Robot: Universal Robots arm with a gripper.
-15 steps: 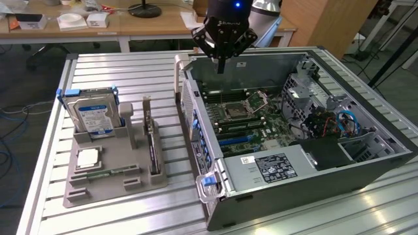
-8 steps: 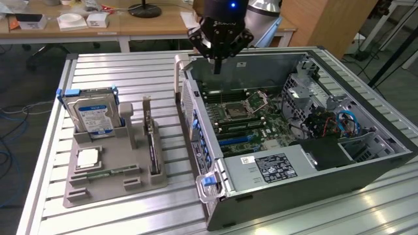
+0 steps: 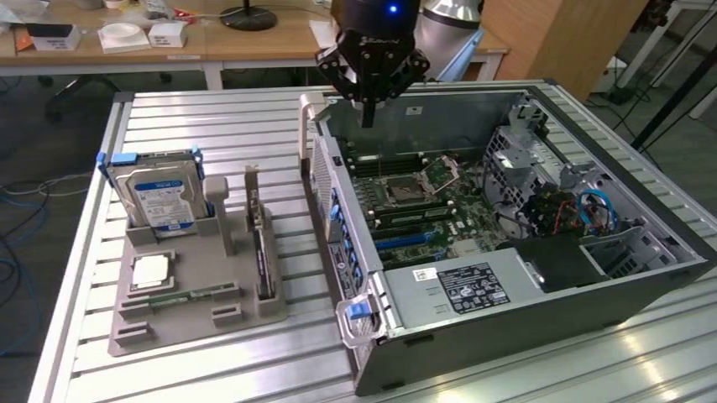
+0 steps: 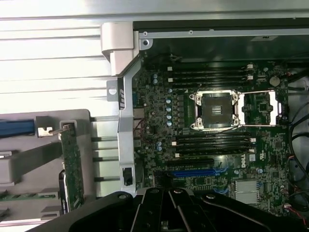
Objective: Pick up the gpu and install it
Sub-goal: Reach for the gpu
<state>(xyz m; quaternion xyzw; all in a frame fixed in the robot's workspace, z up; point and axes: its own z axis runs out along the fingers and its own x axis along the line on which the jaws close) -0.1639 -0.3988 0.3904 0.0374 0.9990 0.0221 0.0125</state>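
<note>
The gpu (image 3: 262, 252) is a thin dark card standing on edge in a slot of the grey holder (image 3: 191, 323), with its silver bracket at the far end. In the wrist view the gpu (image 4: 72, 164) looks green, its bracket tip beside a grey post. My gripper (image 3: 368, 116) hangs shut and holds nothing, above the inside of the open computer case (image 3: 336, 252). It is well apart from the card, off to the exterior view's right of it. The gripper (image 4: 169, 208) looks down on the motherboard (image 4: 212, 121) and its blue card slot (image 4: 193, 172).
In the holder stand a silver hard drive (image 3: 163, 197) with a blue-white label, a square chip (image 3: 149, 270) and a slim green memory stick (image 3: 185, 295). The case holds a power supply (image 3: 471, 285) and a drive cage (image 3: 538, 159). Desks with clutter stand behind the slatted metal table (image 3: 224, 117).
</note>
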